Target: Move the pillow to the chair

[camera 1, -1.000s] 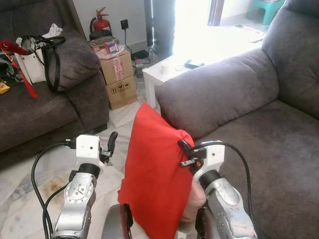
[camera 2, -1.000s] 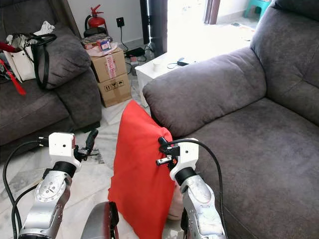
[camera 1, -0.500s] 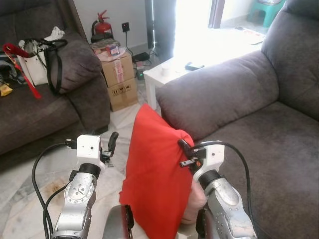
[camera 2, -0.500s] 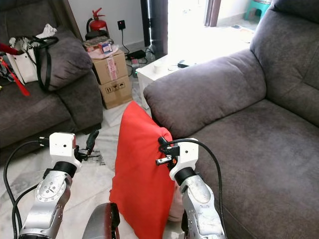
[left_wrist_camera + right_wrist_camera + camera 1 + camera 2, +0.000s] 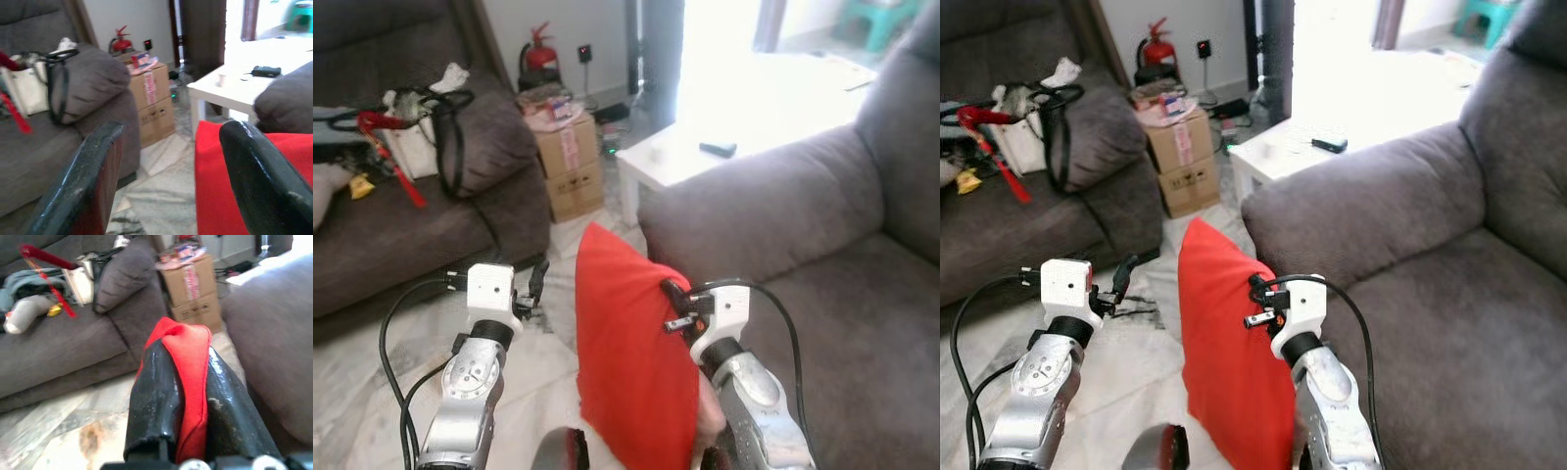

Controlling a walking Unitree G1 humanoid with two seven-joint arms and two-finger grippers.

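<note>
The right gripper is pinching a fold of the red pillow between its two black fingers, at the pillow's right edge near the top, so the pillow is hanging off it, long axis roughly upright, top corner pointing up and the lower end dropping toward the bottom of the head views. The pillow is sitting between the two arms, touching the right one and just beside the armrest of the near grey sofa, over the marble floor. The right arm is bent, with its forearm rising from below and its wrist pointing forward and slightly left. The left gripper is hovering apart from the pillow on its left, fingers spread and holding nothing; in the left wrist view the pillow's red edge is showing just past one finger, so this arm is near but not in contact. Ahead-left a second grey sofa is carrying a white handbag and clutter; cardboard boxes, a fire extinguisher and a white bench are lying further ahead. Which seat is the chair I cannot tell; judging from the grasp, the carry is underway and the pillow is not yet set down on any seat.
</note>
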